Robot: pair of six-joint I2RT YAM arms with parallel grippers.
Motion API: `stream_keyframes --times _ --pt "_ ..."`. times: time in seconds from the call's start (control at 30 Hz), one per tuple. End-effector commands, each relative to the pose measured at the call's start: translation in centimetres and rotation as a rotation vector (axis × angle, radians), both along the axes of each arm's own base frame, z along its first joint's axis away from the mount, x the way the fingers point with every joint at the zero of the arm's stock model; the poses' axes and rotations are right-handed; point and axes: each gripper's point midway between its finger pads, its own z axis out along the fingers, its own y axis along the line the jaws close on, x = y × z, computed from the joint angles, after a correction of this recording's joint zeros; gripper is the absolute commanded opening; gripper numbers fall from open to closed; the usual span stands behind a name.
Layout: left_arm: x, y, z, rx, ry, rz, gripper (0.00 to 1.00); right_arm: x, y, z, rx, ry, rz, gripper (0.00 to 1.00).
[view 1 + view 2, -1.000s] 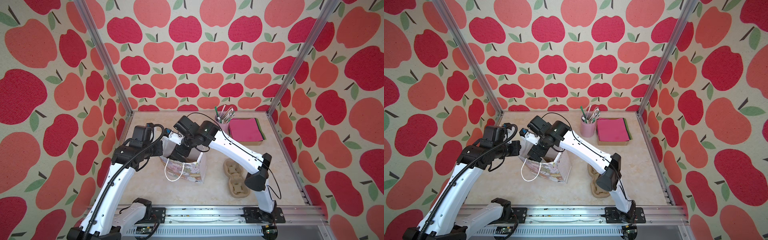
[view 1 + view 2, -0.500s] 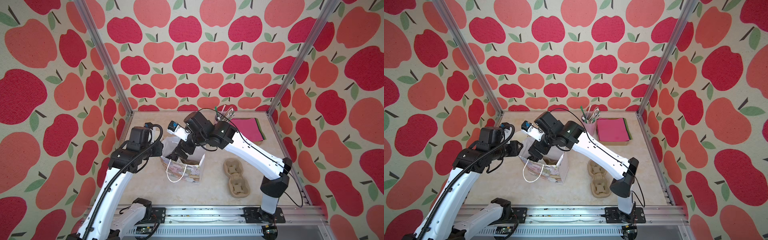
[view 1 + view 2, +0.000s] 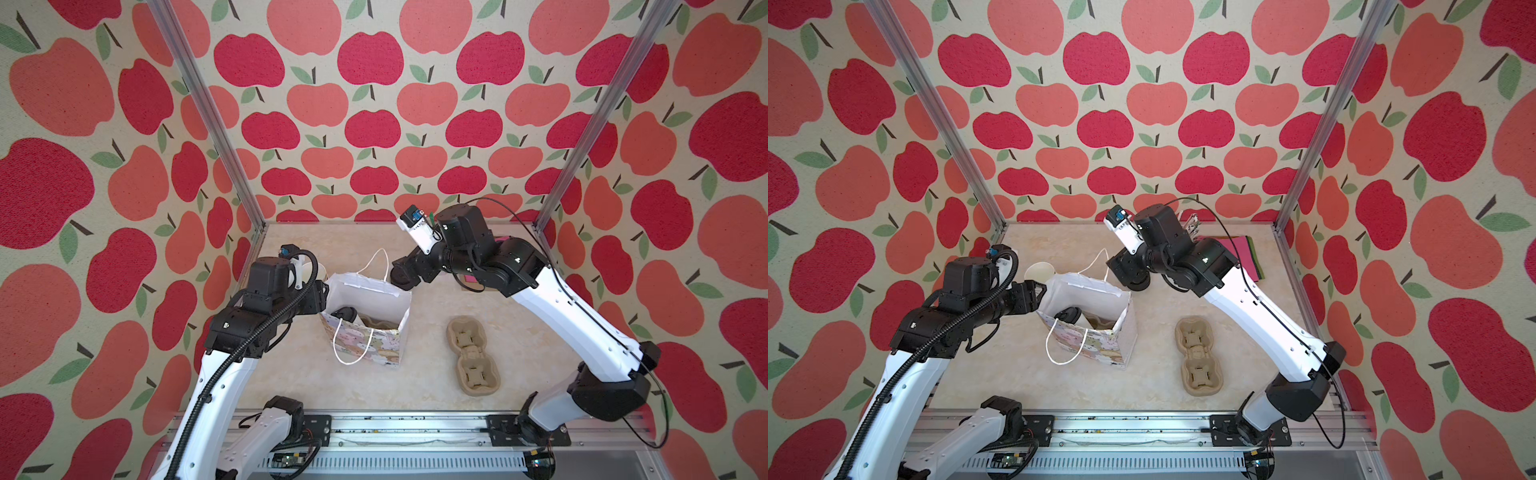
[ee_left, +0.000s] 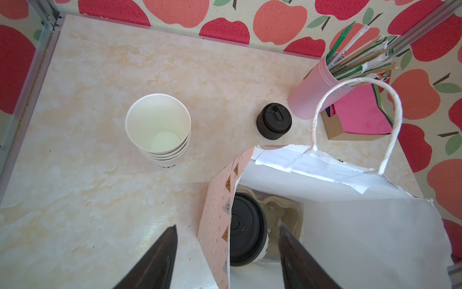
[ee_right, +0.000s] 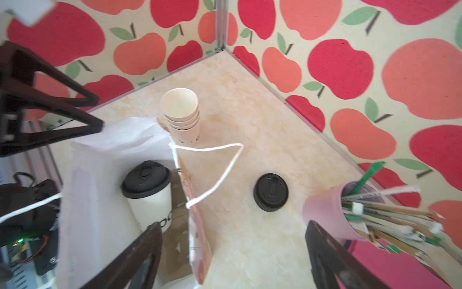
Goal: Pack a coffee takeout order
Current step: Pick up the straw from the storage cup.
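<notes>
- So, cup w/ black lid (image 5: 147, 185) is in: upright in a pulp carrier (image 4: 282, 215) inside the bag (image 3: 368, 293), middle of worktop (image 3: 419, 390).
- Green straw (image 5: 372, 170) not packed; in pink holder (image 5: 322, 212), back right corner.
- Pink napkin (image 4: 362, 112) not packed; on its stack beside the holder.
- Left hand (image 4: 227, 227) released, fingers (image 4: 160, 252) either side of bag's wall, not pinching.
- Right hand (image 5: 232, 224) released, empty, btwn bag & holder.
- Approx. one of three items done.
</notes>
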Motion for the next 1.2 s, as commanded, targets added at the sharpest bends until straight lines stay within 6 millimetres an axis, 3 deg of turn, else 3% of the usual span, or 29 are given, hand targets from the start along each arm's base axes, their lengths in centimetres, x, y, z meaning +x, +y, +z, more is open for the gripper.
stream_keyframes --times 0.0,0.13,0.37,0.8,1.03,1.17 --pt "0.0 0.5 1.7 0.004 -0.068 0.014 0.72 3.7 -4.4 -0.5 -0.017 -0.001 -0.209 0.85" --pt "0.1 0.4 1.6 -0.010 -0.073 0.016 0.75 7.5 -7.6 -1.4 -0.040 0.010 -0.323 0.80" --pt "0.2 0.1 1.2 -0.015 -0.060 0.004 0.77 13.6 -8.5 -3.8 -0.039 0.047 -0.370 0.73" --pt "-0.1 -0.4 0.4 -0.049 -0.048 -0.017 0.79 22.7 -5.6 -8.7 -0.081 0.059 -0.346 0.64" --pt "-0.7 -0.3 0.3 -0.050 -0.047 -0.018 0.80 25.8 -5.4 -10.7 -0.102 0.061 -0.375 0.55" --pt "-1.0 -0.2 0.1 -0.053 -0.040 -0.015 0.80 27.2 -5.0 -11.3 -0.099 0.040 -0.376 0.45"
